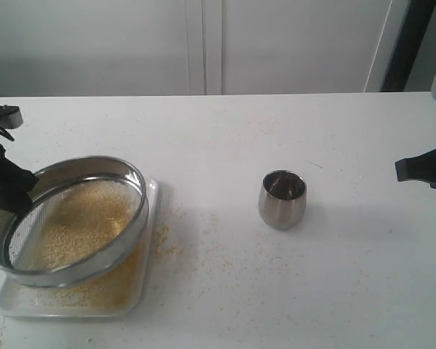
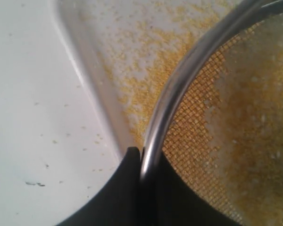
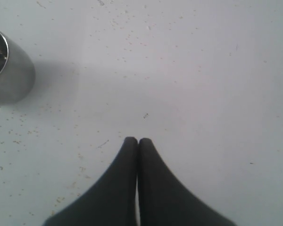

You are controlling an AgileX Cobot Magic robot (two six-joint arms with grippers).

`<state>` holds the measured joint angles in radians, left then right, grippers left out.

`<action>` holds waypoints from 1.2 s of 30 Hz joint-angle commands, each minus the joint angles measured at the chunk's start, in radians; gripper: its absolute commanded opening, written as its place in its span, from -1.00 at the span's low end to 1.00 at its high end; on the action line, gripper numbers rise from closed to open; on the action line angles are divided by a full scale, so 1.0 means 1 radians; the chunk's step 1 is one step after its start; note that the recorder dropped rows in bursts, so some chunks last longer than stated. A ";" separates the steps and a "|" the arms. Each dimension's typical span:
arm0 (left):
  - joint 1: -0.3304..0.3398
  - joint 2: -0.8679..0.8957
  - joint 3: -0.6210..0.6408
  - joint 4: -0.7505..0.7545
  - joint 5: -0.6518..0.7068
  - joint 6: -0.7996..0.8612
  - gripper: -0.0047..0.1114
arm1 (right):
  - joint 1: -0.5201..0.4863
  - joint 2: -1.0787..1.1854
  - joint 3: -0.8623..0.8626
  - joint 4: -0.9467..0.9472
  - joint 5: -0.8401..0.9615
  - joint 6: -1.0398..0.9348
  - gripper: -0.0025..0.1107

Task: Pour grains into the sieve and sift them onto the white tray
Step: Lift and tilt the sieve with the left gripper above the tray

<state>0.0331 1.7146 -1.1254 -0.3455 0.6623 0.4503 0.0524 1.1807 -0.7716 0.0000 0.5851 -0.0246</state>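
One sieve [image 2: 179, 89] is clamped by the left tool [image 2: 141, 157] over one white tray [image 2: 92, 101]; the right tool [image 3: 137, 141] is pressed together, apart from one steel cup [image 3: 12, 75].

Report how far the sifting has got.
Pouring looks done: the cup stands upright, apart from the shut right gripper. In hand: the left gripper clamps the tilted sieve over the white tray, which holds fallen grains. Left: a layer remains in the sieve.
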 commanded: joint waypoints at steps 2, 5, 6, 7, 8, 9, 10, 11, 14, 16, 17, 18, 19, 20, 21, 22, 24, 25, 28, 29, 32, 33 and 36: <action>0.002 -0.015 -0.005 -0.037 -0.054 -0.067 -0.92 | -0.004 -0.007 -0.005 0.000 -0.010 -0.006 -0.96; -0.012 -0.015 -0.005 -0.040 0.036 0.232 -0.92 | -0.004 -0.007 -0.005 0.000 -0.010 -0.006 -0.96; -0.012 -0.015 -0.005 -0.034 0.035 0.193 -0.92 | -0.004 -0.007 -0.005 0.000 -0.010 -0.006 -0.96; -0.006 -0.015 -0.005 -0.014 0.010 0.100 -0.92 | -0.004 -0.007 -0.005 0.000 -0.010 -0.006 -0.96; 0.004 -0.015 -0.005 0.005 -0.011 0.012 -0.92 | -0.004 -0.007 -0.005 0.000 -0.010 -0.006 -0.96; 0.011 -0.015 -0.005 0.023 -0.030 -0.089 -0.92 | -0.004 -0.007 -0.005 0.000 -0.010 -0.006 -0.96; 0.015 -0.015 -0.005 0.025 -0.038 -0.155 -0.92 | -0.004 -0.007 -0.005 0.000 -0.010 -0.006 -0.96; 0.015 -0.015 -0.005 0.025 -0.038 -0.166 -0.92 | -0.004 -0.007 -0.005 0.000 -0.010 -0.006 -0.96; 0.009 -0.017 -0.005 0.008 0.026 -0.027 -0.92 | -0.004 -0.007 -0.005 0.000 -0.010 -0.006 -0.96; 0.005 -0.017 -0.005 0.010 0.068 -0.032 -0.92 | -0.004 -0.007 -0.005 0.000 -0.010 -0.006 -0.96; 0.005 -0.017 -0.005 0.015 0.067 -0.060 -0.92 | -0.004 -0.007 -0.005 0.000 -0.010 -0.006 -0.96; 0.005 -0.017 -0.005 0.017 0.049 -0.089 -0.92 | -0.004 -0.007 -0.005 0.000 -0.010 -0.006 -0.96; 0.005 -0.017 -0.005 0.017 0.012 -0.100 -0.92 | -0.004 -0.007 -0.005 0.000 -0.010 -0.006 -0.96; 0.005 -0.015 -0.013 0.017 -0.025 -0.103 -0.92 | -0.004 -0.007 -0.005 0.000 -0.010 -0.006 -0.96; 0.005 -0.003 -0.039 0.023 -0.054 -0.103 -0.92 | -0.004 -0.007 -0.005 0.000 -0.010 -0.006 -0.96; 0.005 0.017 -0.087 0.041 -0.053 -0.117 -0.92 | -0.004 -0.007 -0.005 0.000 -0.010 -0.006 -0.96; 0.005 0.065 -0.185 0.124 0.032 -0.192 -0.92 | -0.004 -0.007 -0.005 0.000 -0.010 -0.006 -0.96; 0.005 0.089 -0.230 0.143 0.093 -0.220 -0.92 | -0.004 -0.007 -0.005 0.000 -0.010 -0.006 -0.96; -0.010 0.111 -0.252 0.115 0.221 -0.186 -0.92 | -0.004 -0.007 -0.005 0.000 -0.010 -0.006 -0.96; -0.020 0.102 -0.231 0.113 0.233 -0.178 -0.92 | -0.004 -0.007 -0.005 0.000 -0.010 -0.006 -0.96; -0.042 0.055 -0.145 0.103 0.163 -0.191 -0.92 | -0.004 -0.007 -0.005 0.000 -0.010 -0.006 -0.96; -0.044 0.053 -0.139 0.101 0.131 -0.189 -0.92 | -0.004 -0.007 -0.005 0.000 -0.010 -0.006 -0.96; -0.031 0.089 -0.205 0.152 0.122 -0.242 -0.92 | -0.004 -0.007 -0.005 0.000 -0.010 -0.006 -0.96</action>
<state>-0.0097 1.7983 -1.2796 -0.1915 0.8040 0.2631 0.0524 1.1807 -0.7716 0.0000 0.5851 -0.0263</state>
